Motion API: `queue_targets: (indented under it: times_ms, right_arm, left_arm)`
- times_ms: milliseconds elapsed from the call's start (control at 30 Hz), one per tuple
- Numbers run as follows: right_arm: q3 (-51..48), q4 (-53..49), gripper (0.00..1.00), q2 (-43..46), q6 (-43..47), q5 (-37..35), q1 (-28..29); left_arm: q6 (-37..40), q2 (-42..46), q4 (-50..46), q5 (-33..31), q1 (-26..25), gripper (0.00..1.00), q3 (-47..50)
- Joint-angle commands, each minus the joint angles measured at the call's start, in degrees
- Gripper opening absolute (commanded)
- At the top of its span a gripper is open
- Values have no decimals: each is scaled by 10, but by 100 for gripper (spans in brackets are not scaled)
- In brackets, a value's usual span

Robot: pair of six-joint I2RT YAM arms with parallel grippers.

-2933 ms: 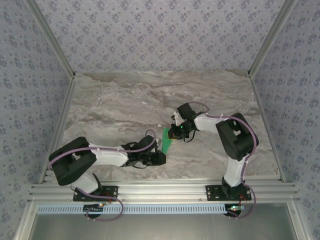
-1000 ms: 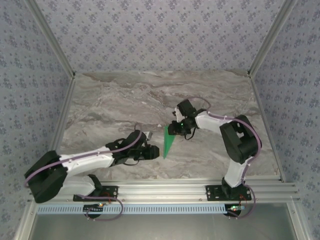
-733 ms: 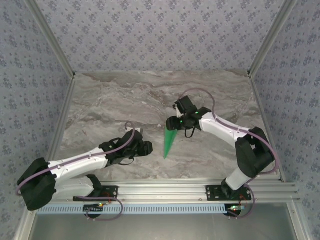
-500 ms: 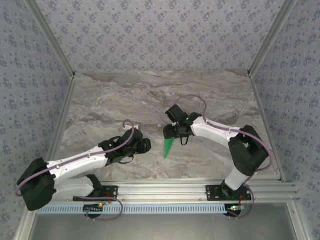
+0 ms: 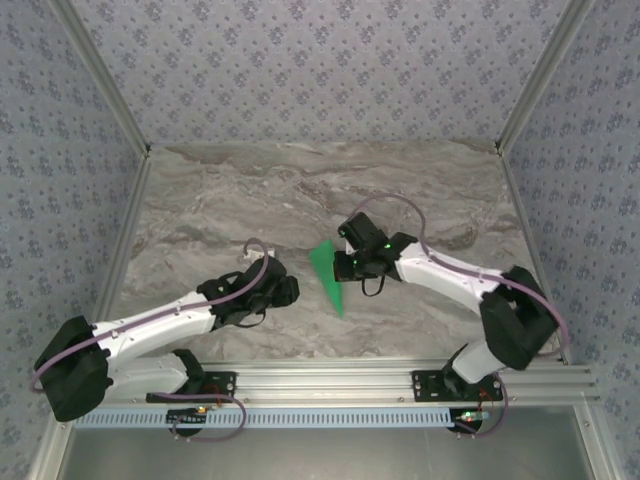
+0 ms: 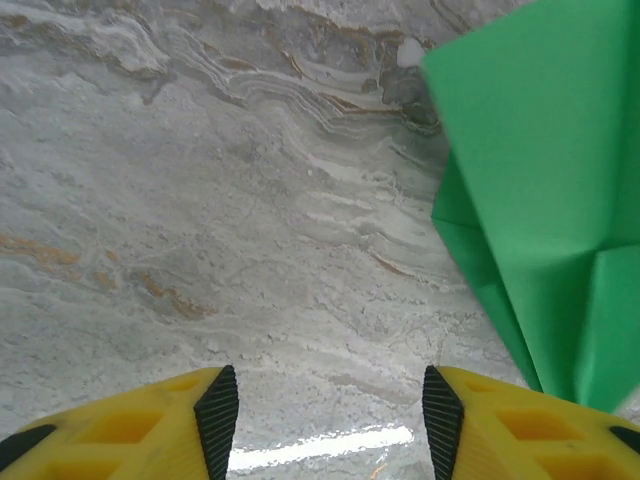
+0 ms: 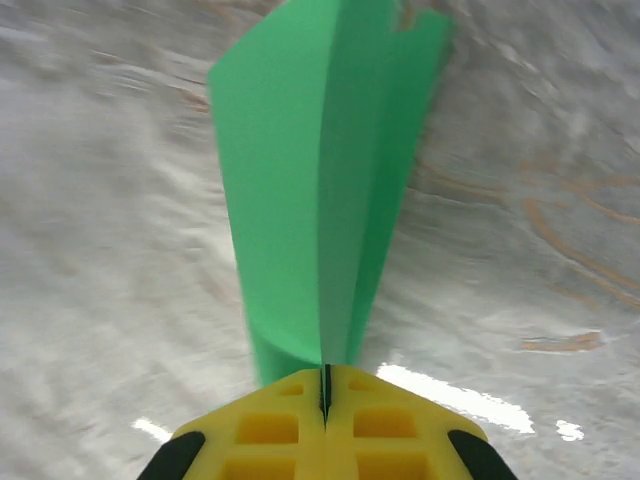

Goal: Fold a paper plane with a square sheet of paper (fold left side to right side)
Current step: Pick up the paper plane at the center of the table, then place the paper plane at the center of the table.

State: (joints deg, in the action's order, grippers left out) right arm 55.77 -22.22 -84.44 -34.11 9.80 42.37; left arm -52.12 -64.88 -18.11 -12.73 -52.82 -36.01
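Observation:
The square sheet of paper (image 5: 325, 275) is bright green and folded into a pointed, plane-like wedge near the table's middle, its tip pointing at the near edge. My right gripper (image 5: 348, 263) is shut on its right side. In the right wrist view the yellow fingers (image 7: 290, 425) meet on the centre fold, and the paper (image 7: 320, 180) stands away from them with two flaps spread. My left gripper (image 5: 291, 290) is open a short way left of the paper, apart from it. In the left wrist view its fingertips (image 6: 218, 410) frame bare table, with the paper (image 6: 540, 190) at the upper right.
The grey marble tabletop (image 5: 220, 210) stretches wide behind and to the left of both arms. Patterned walls with aluminium posts (image 5: 100, 80) close in the back and sides. An aluminium rail (image 5: 330, 380) carrying the arm bases runs along the near edge.
My right gripper closed on the paper and turned it, so a broader green face now shows. My left gripper drew back left from the paper and opened wider.

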Motion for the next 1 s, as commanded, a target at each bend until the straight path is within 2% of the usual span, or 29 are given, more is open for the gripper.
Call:
queue_targets:
  times_ms: [0,100,200,300,367,467,567,700,800,967]
  right_arm:
    - [-50,79,1,36,8,102,-22]
    - [-112,149,3,25,-15,156,-59]
    - [-154,197,5,-22,-11,185,-90]
    - [-169,203,9,-61,7,199,-125]
    - [-171,181,15,-55,23,182,-141]
    - [-149,100,34,-14,62,124,-141]
    - [-113,6,44,19,97,67,-135]
    - [-76,-84,47,43,99,13,-119]
    - [-50,-117,47,49,81,1,-74]
    - [2,-153,48,32,59,-60,23]
  left_arm:
    - [9,19,-34,-35,2,56,-28]
    - [10,32,-42,-45,3,57,-28]
    - [5,47,-44,-53,3,59,-21]
    - [4,60,-46,-57,3,61,-16]
    - [4,67,-50,-60,3,62,-15]
    - [5,75,-56,-65,3,64,-15]
    - [7,81,-56,-70,3,65,-15]
    - [7,87,-56,-74,4,66,-13]
    - [5,92,-54,-77,4,69,-8]
    - [2,104,-51,-81,4,73,2]
